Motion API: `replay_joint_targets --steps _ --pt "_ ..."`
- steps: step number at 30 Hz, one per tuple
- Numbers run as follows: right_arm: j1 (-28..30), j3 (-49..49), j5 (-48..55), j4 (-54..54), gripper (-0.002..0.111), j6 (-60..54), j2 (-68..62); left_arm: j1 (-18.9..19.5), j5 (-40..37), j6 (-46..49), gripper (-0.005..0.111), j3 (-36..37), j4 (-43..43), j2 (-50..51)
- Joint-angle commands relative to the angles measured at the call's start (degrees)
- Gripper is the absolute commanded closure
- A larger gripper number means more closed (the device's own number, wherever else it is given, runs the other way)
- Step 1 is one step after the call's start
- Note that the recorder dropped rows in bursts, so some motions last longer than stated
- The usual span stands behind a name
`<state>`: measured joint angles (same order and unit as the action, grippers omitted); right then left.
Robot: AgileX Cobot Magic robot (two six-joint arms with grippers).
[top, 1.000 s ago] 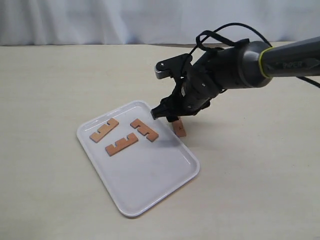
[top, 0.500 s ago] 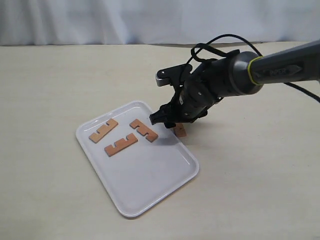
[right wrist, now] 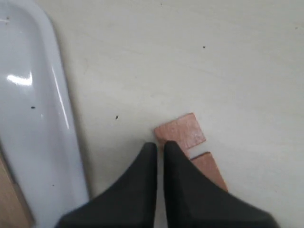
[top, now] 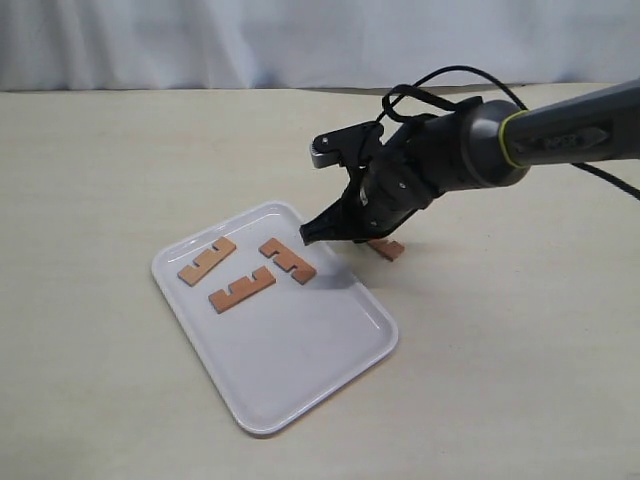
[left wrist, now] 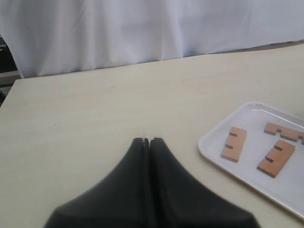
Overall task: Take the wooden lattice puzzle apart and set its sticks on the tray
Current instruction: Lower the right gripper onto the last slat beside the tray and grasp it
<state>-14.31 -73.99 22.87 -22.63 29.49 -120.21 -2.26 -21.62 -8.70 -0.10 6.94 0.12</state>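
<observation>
White curtain backs a pale beige table (top: 120, 160), where a white tray (top: 300, 385) lies flat with three notched sticks (top: 243, 288) apart from one another at its far end. A fourth stick (top: 386, 248) lies flat on the table just beside the tray's rim. The right gripper (top: 312, 232) hangs over it, its fingers (right wrist: 147, 166) closed to a thin slit with nothing between them. The left gripper (left wrist: 146, 141) is pressed together and empty above bare table, the tray off to its side.
</observation>
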Motion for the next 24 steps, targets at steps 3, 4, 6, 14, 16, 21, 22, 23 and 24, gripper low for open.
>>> replay_joint_targets --steps 3,4,6,14,16,21,22,23,24 --pt "0.17 0.04 1.58 -2.86 0.104 -0.73 6.00 -0.47 0.98 0.02 0.107 0.10 -0.01 -0.12" --pt "0.17 0.04 2.02 -2.86 0.104 -1.26 6.52 -0.47 0.98 0.02 0.107 0.10 -0.01 -0.12" --pt "0.17 0.04 2.50 -2.86 0.104 -1.41 6.95 -0.47 0.98 0.02 0.107 0.10 -0.01 -0.12" --pt "0.27 0.04 5.83 -4.94 0.072 -4.89 5.79 -0.47 0.98 0.02 0.107 0.10 -0.01 -0.12" --pt "0.27 -0.11 6.12 -5.07 0.059 -8.26 5.58 -0.47 0.98 0.02 0.107 0.10 -0.01 -0.12" --pt "0.66 -4.07 11.40 0.62 0.052 -21.81 3.06 -0.47 0.98 0.02 0.107 0.10 -0.01 -0.12" --pt "0.99 -5.15 12.61 2.34 0.052 -24.28 2.32 -0.47 0.98 0.02 0.107 0.10 -0.01 -0.12" --pt "1.55 -6.49 13.57 4.50 0.052 -26.96 1.60 -0.47 0.98 0.02 0.107 0.10 -0.01 -0.12" --pt "2.07 -7.69 14.04 7.48 0.052 -29.87 0.93 -0.47 0.98 0.02 0.107 0.10 -0.01 -0.12"
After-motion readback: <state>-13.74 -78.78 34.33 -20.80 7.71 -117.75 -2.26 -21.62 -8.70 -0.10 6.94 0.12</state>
